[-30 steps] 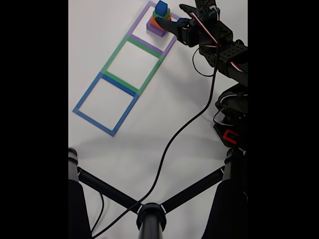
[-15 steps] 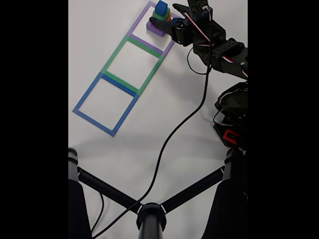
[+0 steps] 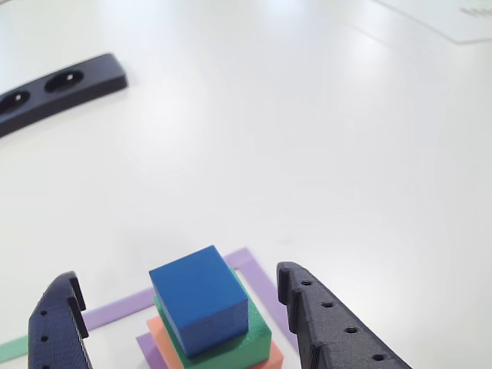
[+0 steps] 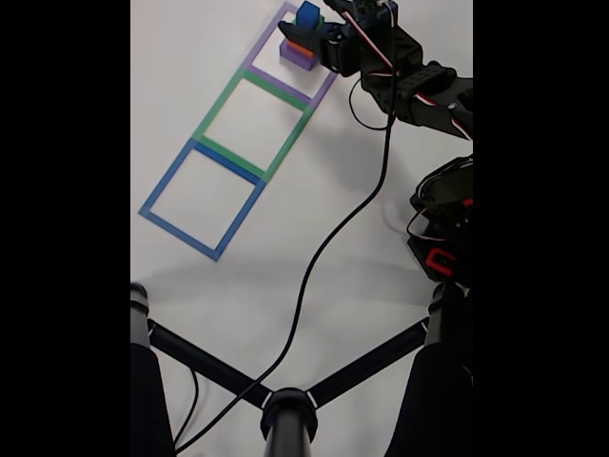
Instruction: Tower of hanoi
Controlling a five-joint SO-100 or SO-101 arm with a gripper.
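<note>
The tower of hanoi stands stacked inside the purple tape square [image 4: 277, 85] at the top of the fixed view. Its blue cube [image 3: 201, 306] [image 4: 307, 13] is on top, then the green block [image 3: 254, 336], the salmon-orange block [image 3: 274, 358] [image 4: 298, 46] and the purple block [image 3: 146, 344] [image 4: 299, 58]. My gripper [image 3: 177, 275] [image 4: 303, 29] is open and low over the stack. In the other view one dark finger [image 3: 58, 330] stands left of the blocks and the other finger [image 3: 330, 327] right of them, neither touching.
A green tape square [image 4: 218, 106] and a blue tape square [image 4: 171, 177] continue the row down-left. A black cable [image 4: 324, 257] crosses the white table. A black stand [image 4: 285, 409] fills the bottom. A black power strip [image 3: 61, 84] lies beyond the stack.
The arm has reached further toward the top of the fixed view. The gripper, earlier just right of the stack, now straddles it. The blocks have not moved.
</note>
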